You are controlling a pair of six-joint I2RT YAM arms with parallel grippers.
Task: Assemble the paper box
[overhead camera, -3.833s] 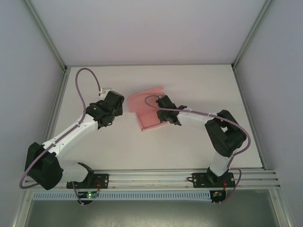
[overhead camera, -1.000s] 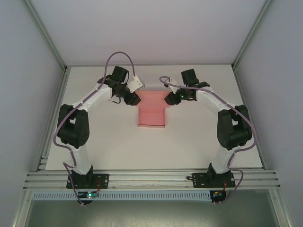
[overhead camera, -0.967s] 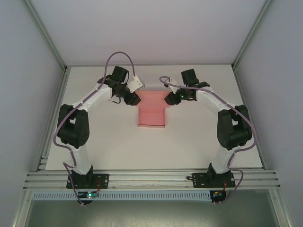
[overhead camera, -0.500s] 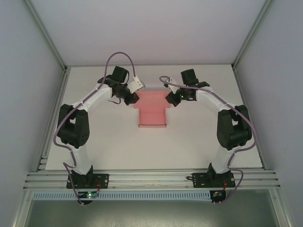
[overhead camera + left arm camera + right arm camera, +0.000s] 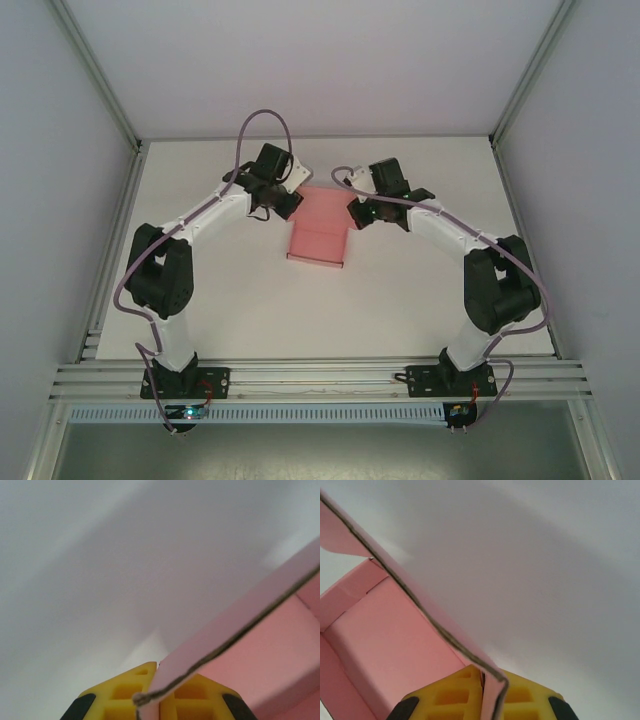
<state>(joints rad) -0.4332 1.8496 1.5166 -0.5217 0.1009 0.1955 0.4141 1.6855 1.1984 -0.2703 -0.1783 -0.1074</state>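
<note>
The pink paper box (image 5: 318, 235) lies at the table's far middle, partly folded, with raised flaps at its back end. My left gripper (image 5: 291, 205) is shut on the box's left flap; in the left wrist view the card's edge (image 5: 235, 640) runs out from between the yellow fingers (image 5: 125, 695). My right gripper (image 5: 357, 211) is shut on the right flap; in the right wrist view the flap's edge (image 5: 420, 605) is pinched between the yellow fingers (image 5: 520, 700), and the box's pink inside (image 5: 385, 645) shows to the left.
The white table (image 5: 400, 300) is walled by grey panels with metal posts (image 5: 100, 80) at the back corners. An aluminium rail (image 5: 320, 378) carrying both arm bases runs along the near edge. Purple cables (image 5: 262, 118) loop above each arm.
The left gripper has closed on the box's left flap and moved inward; the right gripper, already nearly shut, has risen. The spread flaps have folded up, so the box looks narrower at the back.
</note>
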